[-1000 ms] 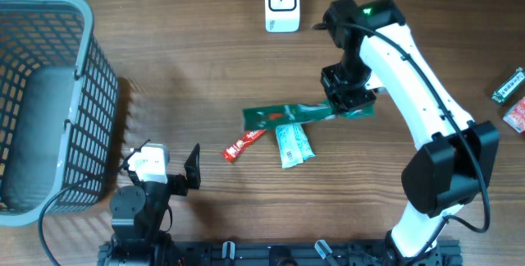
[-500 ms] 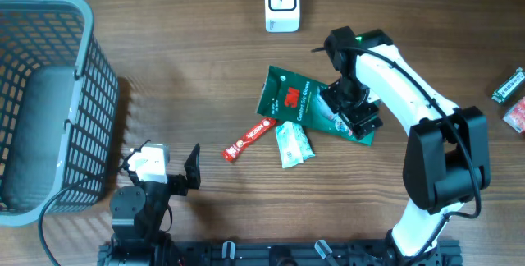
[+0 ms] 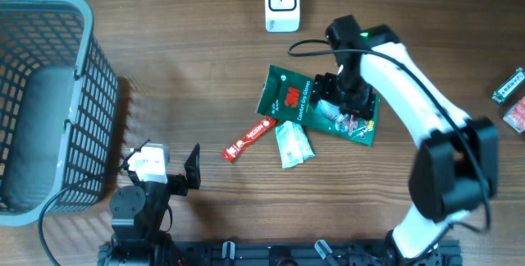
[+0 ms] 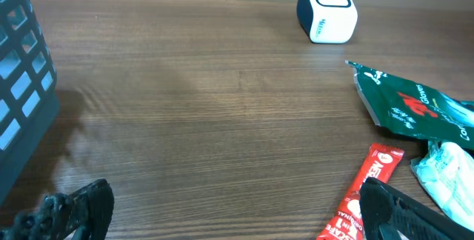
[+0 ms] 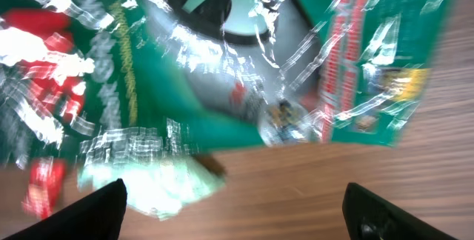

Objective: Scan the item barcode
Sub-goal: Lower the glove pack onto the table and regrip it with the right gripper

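The green 3M packet lies flat on the table, its near end under my right gripper. In the right wrist view the shiny green packet fills the upper frame. My right gripper hangs over it, open, with nothing between its fingers. The white barcode scanner stands at the far edge, also seen as the scanner in the left wrist view. My left gripper rests open near the front left. The left gripper holds nothing.
A red coffee stick and a pale green sachet lie just in front of the green packet. A blue-grey plastic basket stands at the left. Two small packets lie at the right edge.
My right gripper has opened and let go of the green packet. The packet, held up edge-on a second ago, now lies flat on the table. The left arm has not moved.
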Controlling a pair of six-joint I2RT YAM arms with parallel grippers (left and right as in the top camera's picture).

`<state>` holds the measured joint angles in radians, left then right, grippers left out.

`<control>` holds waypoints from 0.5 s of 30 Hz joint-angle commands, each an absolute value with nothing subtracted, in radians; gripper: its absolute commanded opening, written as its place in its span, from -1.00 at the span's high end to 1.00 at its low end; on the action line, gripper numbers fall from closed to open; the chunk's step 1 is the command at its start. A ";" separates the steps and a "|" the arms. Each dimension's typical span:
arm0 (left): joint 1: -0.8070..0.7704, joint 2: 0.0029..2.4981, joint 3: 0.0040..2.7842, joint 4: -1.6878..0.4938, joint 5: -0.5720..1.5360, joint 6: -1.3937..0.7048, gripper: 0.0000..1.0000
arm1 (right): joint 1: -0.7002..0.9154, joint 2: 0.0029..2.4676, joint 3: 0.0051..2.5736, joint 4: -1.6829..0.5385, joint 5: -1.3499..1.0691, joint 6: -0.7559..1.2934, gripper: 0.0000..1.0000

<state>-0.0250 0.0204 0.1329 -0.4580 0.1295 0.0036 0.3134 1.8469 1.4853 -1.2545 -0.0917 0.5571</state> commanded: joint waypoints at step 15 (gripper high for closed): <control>-0.027 0.015 0.134 -0.462 0.145 0.019 -1.00 | 0.346 1.527 1.346 -1.076 -0.064 -0.180 -0.98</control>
<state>-0.0250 0.0204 0.1329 -0.4583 0.1299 0.0032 0.3199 1.3788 1.4162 -1.0863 -0.0387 -0.1158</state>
